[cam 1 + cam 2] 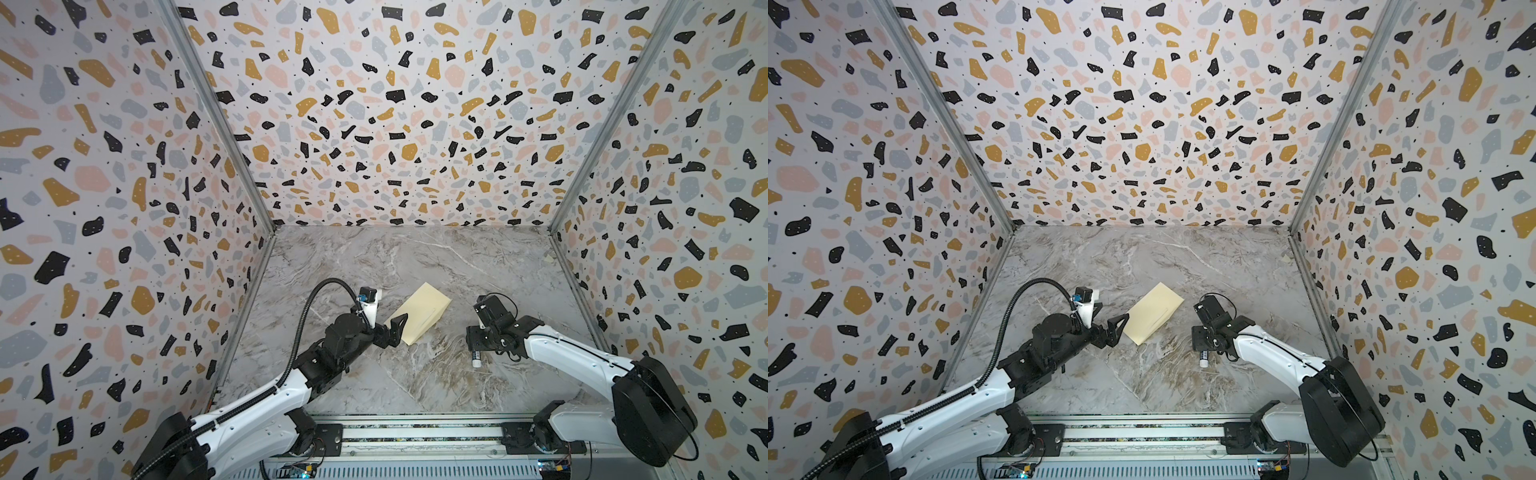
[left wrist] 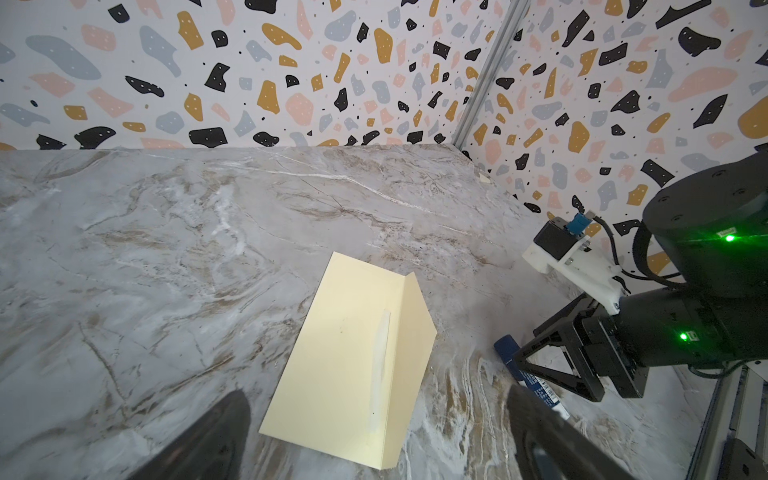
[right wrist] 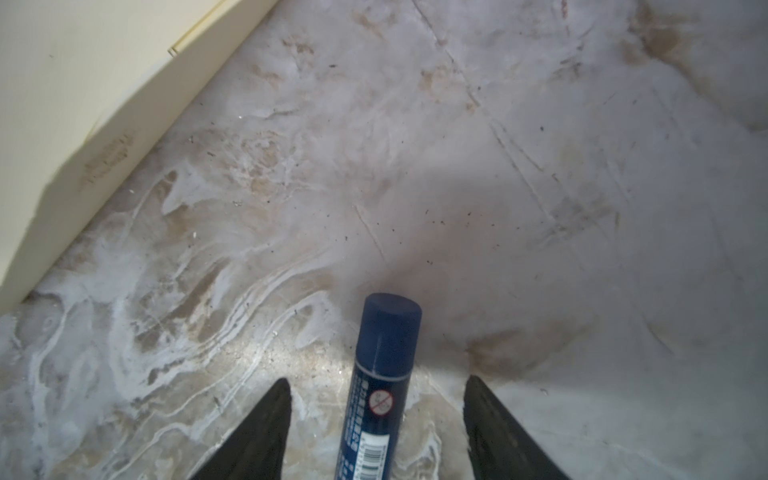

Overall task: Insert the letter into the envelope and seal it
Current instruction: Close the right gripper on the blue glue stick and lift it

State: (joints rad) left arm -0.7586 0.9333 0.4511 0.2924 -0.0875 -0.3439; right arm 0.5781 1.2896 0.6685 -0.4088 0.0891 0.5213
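Currently, envelope (image 1: 419, 313) lies mid-table (image 1: 415, 257), flap half raised. Left gripper (image 1: 395, 332) at its 8 o'clock, jaws spread wide, nothing between them. Right gripper (image 3: 376, 380) at its 4 o'clock, jaws apart, straddling a blue glue stick (image 3: 388, 332) without contact.

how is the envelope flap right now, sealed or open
Open: the flap stands raised off the envelope along its crease, a pale streak bare beside it.

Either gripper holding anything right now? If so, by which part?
Nothing held. The right gripper straddles the glue stick just below its cap, gaps both sides; the left gripper is open by the envelope.
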